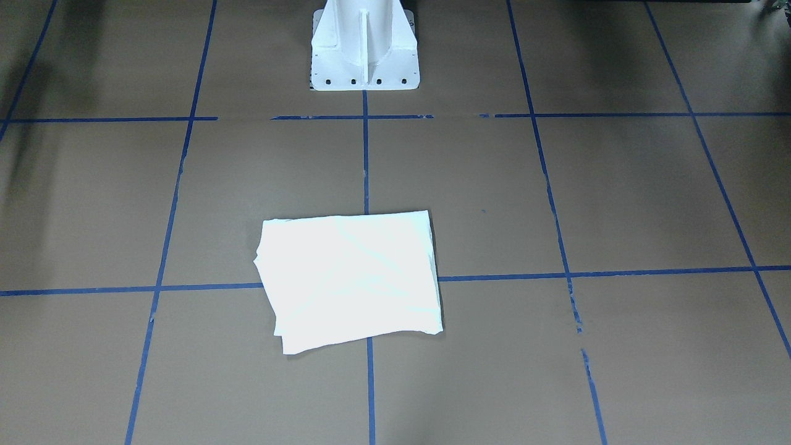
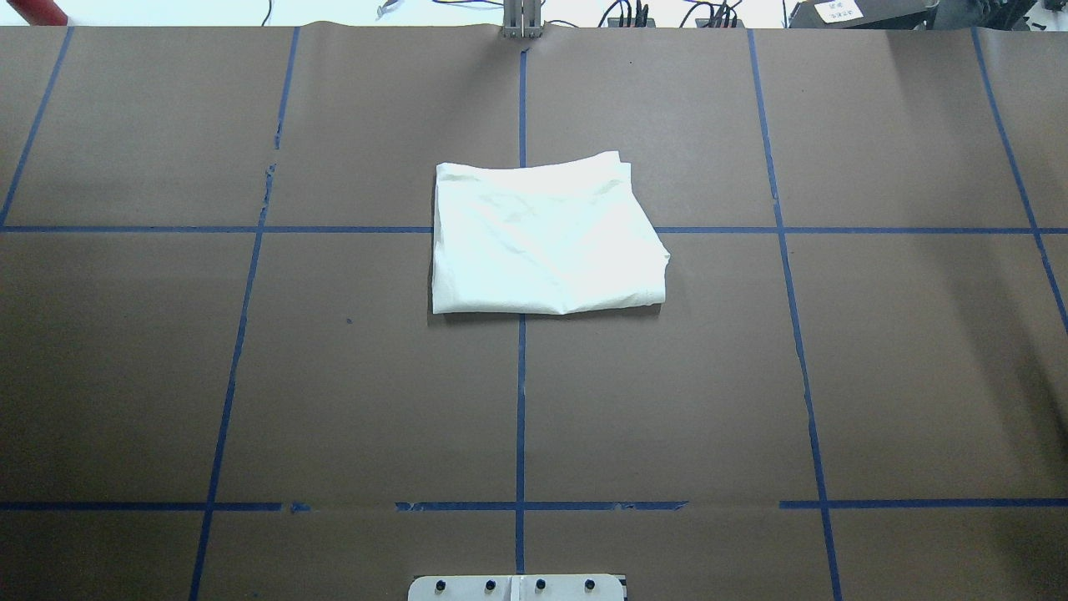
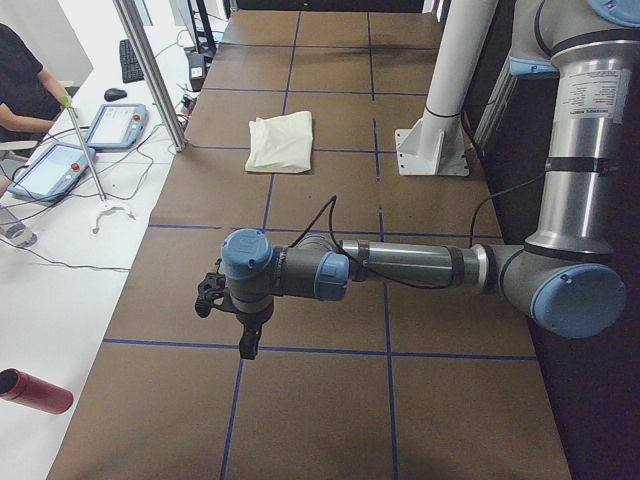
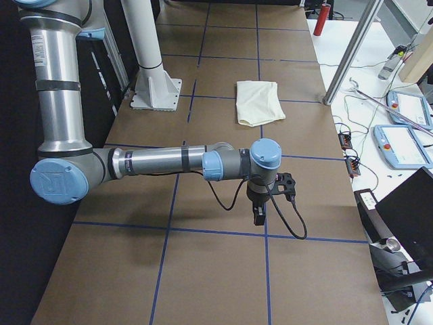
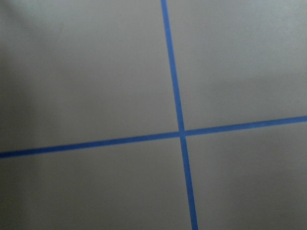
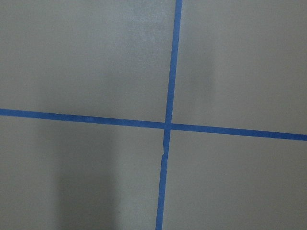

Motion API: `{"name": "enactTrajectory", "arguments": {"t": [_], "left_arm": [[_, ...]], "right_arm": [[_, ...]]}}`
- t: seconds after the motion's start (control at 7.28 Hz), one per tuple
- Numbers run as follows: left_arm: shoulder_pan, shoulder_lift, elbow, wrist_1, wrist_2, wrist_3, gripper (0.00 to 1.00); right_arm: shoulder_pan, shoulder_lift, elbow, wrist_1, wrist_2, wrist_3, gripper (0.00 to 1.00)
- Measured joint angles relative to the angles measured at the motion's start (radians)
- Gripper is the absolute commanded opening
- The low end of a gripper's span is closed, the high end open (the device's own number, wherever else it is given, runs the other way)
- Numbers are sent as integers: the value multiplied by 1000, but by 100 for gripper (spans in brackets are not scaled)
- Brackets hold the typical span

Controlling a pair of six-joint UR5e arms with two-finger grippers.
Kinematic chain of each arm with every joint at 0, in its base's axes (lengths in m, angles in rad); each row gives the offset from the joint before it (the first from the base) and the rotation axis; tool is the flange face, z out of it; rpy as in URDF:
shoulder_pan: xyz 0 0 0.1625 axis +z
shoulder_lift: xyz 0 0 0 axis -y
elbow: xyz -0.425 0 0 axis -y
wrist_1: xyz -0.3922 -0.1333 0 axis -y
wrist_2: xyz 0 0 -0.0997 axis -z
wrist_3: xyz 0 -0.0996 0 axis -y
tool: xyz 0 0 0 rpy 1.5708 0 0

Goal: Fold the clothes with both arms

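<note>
The clothes (image 1: 349, 278) (image 2: 542, 238) lie folded into a compact cream rectangle in the middle of the brown table, plain side up, with no print showing. They also appear far off in both side views, as the clothes (image 3: 281, 141) (image 4: 258, 101). My left gripper (image 3: 245, 340) hangs pointing down over the table end, far from the shirt. My right gripper (image 4: 259, 217) hangs the same way over the opposite end. Only the side views show either gripper, so I cannot tell whether they are open or shut. Both wrist views show just bare table and blue tape crosses.
The white pedestal base (image 1: 363, 49) (image 2: 517, 588) stands at the robot's edge of the table. Blue tape lines (image 2: 521, 376) grid the surface. Beside the table are a person's arm (image 3: 25, 95), teach pendants (image 3: 115, 125) (image 4: 406, 145), a metal post (image 3: 150, 70) and a red bottle (image 3: 35, 390).
</note>
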Motion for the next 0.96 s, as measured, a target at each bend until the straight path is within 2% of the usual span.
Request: {"name": "enactTrajectory", "arguments": {"t": [0.96], "left_arm": [[1, -7, 3, 8, -3, 7, 100]], "right_arm": [[0, -3, -3, 1, -1, 0, 100]]}}
